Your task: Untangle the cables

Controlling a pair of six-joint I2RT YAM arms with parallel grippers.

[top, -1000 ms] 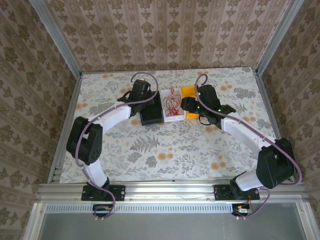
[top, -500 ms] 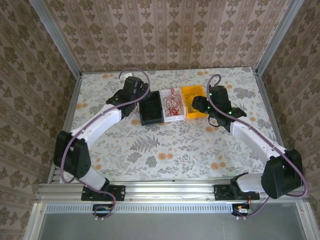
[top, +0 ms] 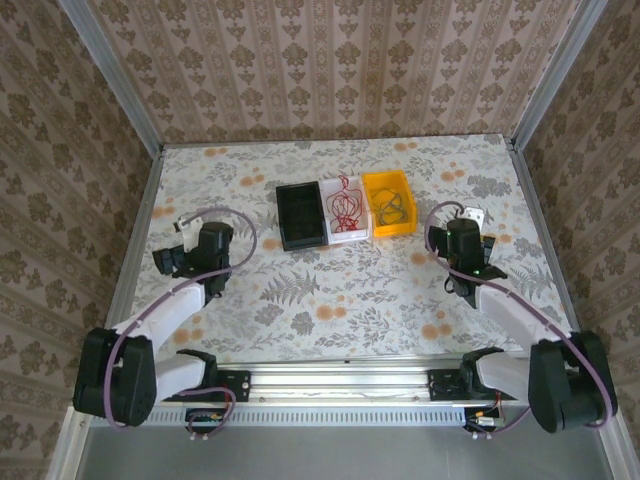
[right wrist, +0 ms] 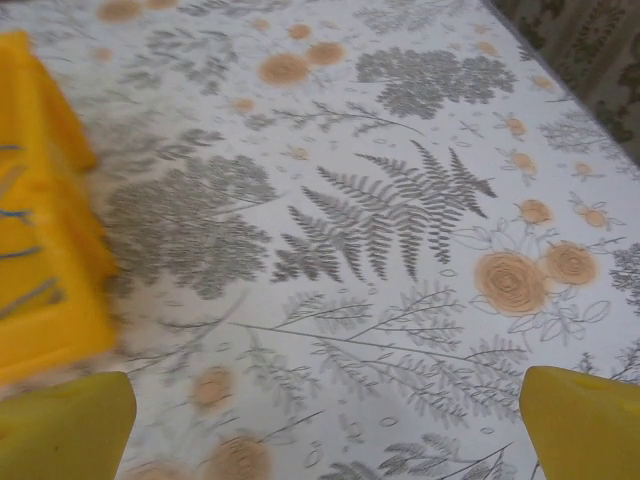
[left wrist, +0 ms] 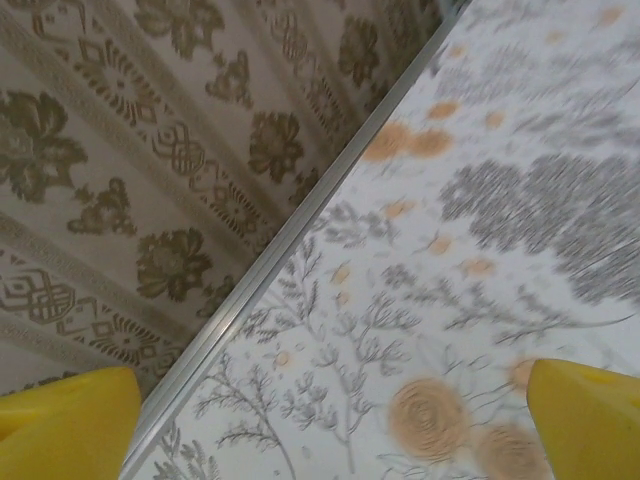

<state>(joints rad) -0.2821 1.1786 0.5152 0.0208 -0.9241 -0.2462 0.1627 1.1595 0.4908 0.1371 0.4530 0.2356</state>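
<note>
Vs 1 s ago: both arms have pulled back off the bins. L arm (top: 165,305) was over the black bin (top: 302,215) and is now folded at the near-left of the table (top: 330,290). R arm (top: 510,315) was over the yellow bin (top: 390,203) and is now near-right. Bins haven't moved: a row at far-centre, black left, white bin (top: 345,235) mid, yellow right, sides touching.

Red cable (top: 345,205) lies bunched in the white bin; dark cable (top: 397,208) loops in the yellow one.

Left gripper (left wrist: 320,430): yellow fingertips (left wrist: 60,425) sit in the two bottom corners, spread wide, nothing btwn them; table edge and wall (left wrist: 150,150) beyond. Right gripper (right wrist: 320,430) is likewise spread wide and empty, w/ the yellow bin at the left of its view.

Hard to make out:
- Black bin's contents are dark on dark, so can't tell if a cable's inside.
- R wrist view is blurred. It shows thin bluish-grey lines in the yellow bin, cut off by the frame edge.
- Fingertips are cropped in both wrist views.
</note>
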